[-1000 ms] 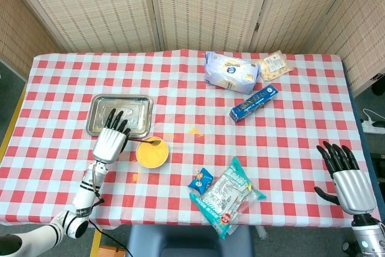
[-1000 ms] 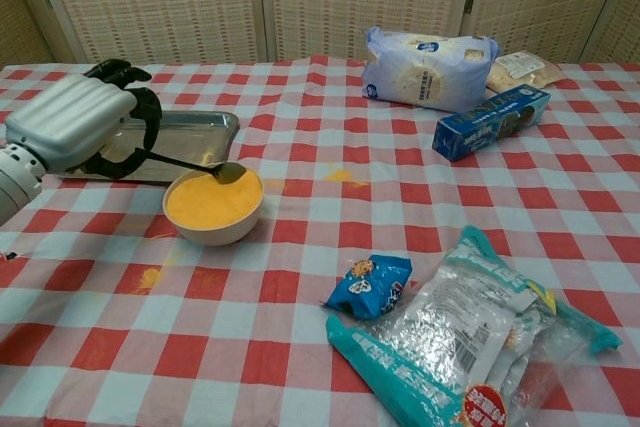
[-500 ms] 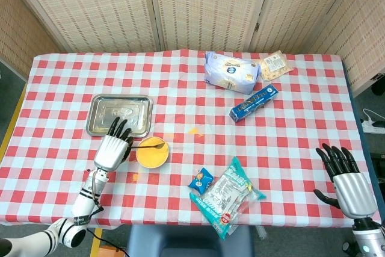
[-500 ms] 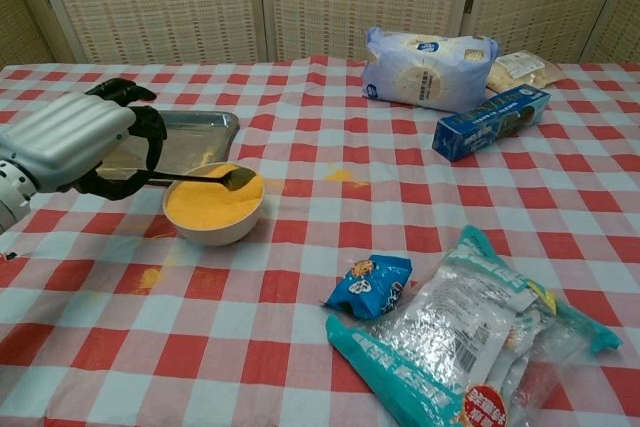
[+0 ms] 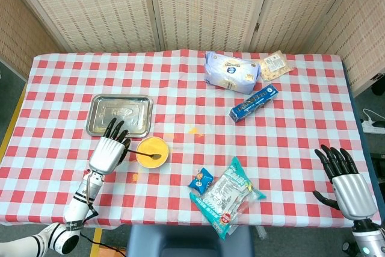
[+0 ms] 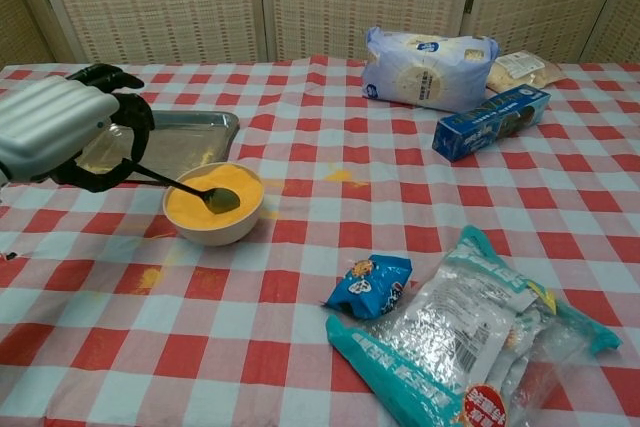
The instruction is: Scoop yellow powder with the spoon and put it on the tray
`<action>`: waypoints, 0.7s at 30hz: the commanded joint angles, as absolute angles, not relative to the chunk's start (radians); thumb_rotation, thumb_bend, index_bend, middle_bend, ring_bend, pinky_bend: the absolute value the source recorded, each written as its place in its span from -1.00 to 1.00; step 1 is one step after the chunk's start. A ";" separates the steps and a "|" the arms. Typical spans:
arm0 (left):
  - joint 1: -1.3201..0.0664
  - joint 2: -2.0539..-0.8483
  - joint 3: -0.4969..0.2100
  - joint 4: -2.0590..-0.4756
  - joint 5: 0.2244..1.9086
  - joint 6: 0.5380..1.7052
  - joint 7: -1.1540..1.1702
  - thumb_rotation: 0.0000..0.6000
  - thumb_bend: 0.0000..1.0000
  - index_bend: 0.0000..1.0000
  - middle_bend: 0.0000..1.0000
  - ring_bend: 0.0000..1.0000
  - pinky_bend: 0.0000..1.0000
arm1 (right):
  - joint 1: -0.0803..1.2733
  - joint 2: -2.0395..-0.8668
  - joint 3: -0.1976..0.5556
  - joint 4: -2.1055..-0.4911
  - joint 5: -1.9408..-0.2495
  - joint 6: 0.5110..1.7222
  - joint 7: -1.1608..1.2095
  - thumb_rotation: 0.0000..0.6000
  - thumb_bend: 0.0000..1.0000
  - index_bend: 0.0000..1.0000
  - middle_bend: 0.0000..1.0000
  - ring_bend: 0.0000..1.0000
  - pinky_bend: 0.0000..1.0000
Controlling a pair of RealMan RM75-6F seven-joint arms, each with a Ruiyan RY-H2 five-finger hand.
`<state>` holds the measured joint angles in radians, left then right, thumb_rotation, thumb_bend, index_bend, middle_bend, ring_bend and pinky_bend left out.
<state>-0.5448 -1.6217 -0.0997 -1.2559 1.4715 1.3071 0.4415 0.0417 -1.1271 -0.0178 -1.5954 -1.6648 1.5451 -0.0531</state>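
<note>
A cream bowl of yellow powder stands just in front of the steel tray. My left hand is left of the bowl and holds a dark metal spoon by the handle. The spoon slants down to the right with its head resting in the powder. My right hand hovers at the table's near right corner with fingers spread and nothing in them; only the head view shows it.
Some yellow powder lies spilled on the cloth. Snack packets lie at the near centre. A white-blue bag, a blue box and a small cracker pack sit at the back right.
The left hand has drawn back toward the near left and tipped the spoon down, so its head dropped from above the bowl's far rim into the powder. The right hand barely moved.
</note>
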 commanded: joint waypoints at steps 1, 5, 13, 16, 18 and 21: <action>-0.555 -1.632 -0.117 -1.225 1.470 1.309 0.444 1.00 0.26 0.77 -0.39 -0.85 -0.95 | 0.042 -1.127 -0.017 -1.595 -1.663 1.544 -0.053 1.00 -0.90 -1.00 -1.00 -1.00 -1.00; -0.569 -1.650 -0.135 -1.171 1.463 1.302 0.434 1.00 0.26 0.77 -0.39 -0.85 -0.95 | 0.045 -1.128 -0.014 -1.594 -1.654 1.534 -0.055 1.00 -0.90 -1.00 -1.00 -1.00 -1.00; -0.592 -1.668 -0.169 -1.115 1.448 1.290 0.379 1.00 0.27 0.77 -0.39 -0.85 -0.95 | 0.054 -1.132 -0.002 -1.591 -1.624 1.510 -0.063 1.00 -0.90 -1.00 -1.00 -1.00 -1.00; -0.599 -1.671 -0.174 -1.104 1.447 1.288 0.370 1.00 0.27 0.77 -0.38 -0.84 -0.95 | 0.057 -1.132 0.000 -1.591 -1.617 1.503 -0.065 1.00 -0.90 -1.00 -1.00 -1.00 -1.00; -0.603 -1.675 -0.175 -1.093 1.447 1.285 0.367 1.00 0.26 0.77 -0.38 -0.84 -0.95 | 0.057 -1.132 0.001 -1.591 -1.614 1.502 -0.065 1.00 -0.90 -1.00 -1.00 -1.00 -1.00; -0.606 -1.684 -0.169 -1.071 1.448 1.278 0.361 1.00 0.26 0.77 -0.38 -0.84 -0.95 | 0.056 -1.131 0.002 -1.593 -1.613 1.505 -0.063 1.00 -0.90 -1.00 -1.00 -1.00 -1.00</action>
<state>-0.6045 -1.6797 -0.1720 -1.0781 1.4477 1.2819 0.3651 0.0559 -1.1312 0.0022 -1.5925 -1.6132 1.5054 -0.0633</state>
